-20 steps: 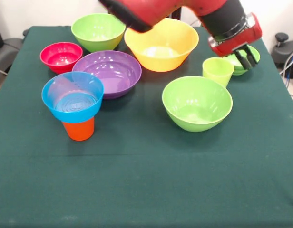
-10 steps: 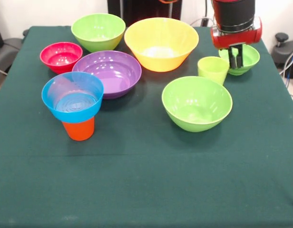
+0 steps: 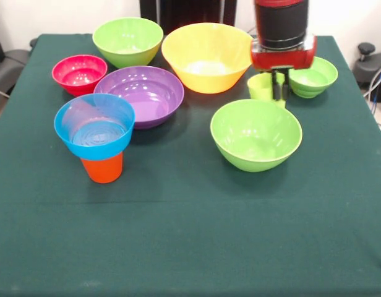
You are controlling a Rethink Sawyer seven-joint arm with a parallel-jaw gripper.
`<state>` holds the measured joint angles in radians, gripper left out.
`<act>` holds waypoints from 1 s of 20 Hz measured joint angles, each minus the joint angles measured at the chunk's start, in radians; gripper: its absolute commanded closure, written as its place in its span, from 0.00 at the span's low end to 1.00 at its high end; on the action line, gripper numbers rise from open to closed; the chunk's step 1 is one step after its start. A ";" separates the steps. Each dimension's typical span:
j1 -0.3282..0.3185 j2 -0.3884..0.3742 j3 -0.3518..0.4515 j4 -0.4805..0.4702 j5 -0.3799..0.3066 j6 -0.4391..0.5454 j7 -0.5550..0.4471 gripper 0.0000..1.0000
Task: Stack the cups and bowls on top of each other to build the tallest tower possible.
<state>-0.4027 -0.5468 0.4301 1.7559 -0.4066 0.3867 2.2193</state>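
The tower is an orange cup (image 3: 102, 169) standing at the front left with a blue bowl (image 3: 94, 125) seated on top of it. A lime green cup (image 3: 260, 86) stands to the right of the yellow bowl (image 3: 209, 55). My gripper (image 3: 278, 86) hangs straight down at that cup's right rim, open by a narrow gap, its fingers (image 3: 274, 85) level with the cup wall. A large lime green bowl (image 3: 256, 133) lies just in front of it and a small lime green bowl (image 3: 313, 75) just to its right.
A purple bowl (image 3: 141, 93), a magenta bowl (image 3: 79, 73) and another lime green bowl (image 3: 127, 39) sit at the back left. All stand on a dark green cloth (image 3: 190, 235). The gripper is hemmed in by bowls on three sides.
The arm has swung upright and moved left, from over the small lime green bowl to the lime green cup's right rim. The cup sits slightly further left than before.
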 measured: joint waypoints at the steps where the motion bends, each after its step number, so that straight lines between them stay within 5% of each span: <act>1: -0.013 0.002 -0.005 -0.003 0.003 0.000 0.000 1.00; 9: -0.091 0.002 -0.017 -0.014 0.035 0.000 0.000 1.00; 20: -0.098 -0.005 -0.031 -0.017 0.047 0.000 0.000 1.00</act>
<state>-0.5004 -0.5514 0.3991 1.7390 -0.3593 0.3865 2.2193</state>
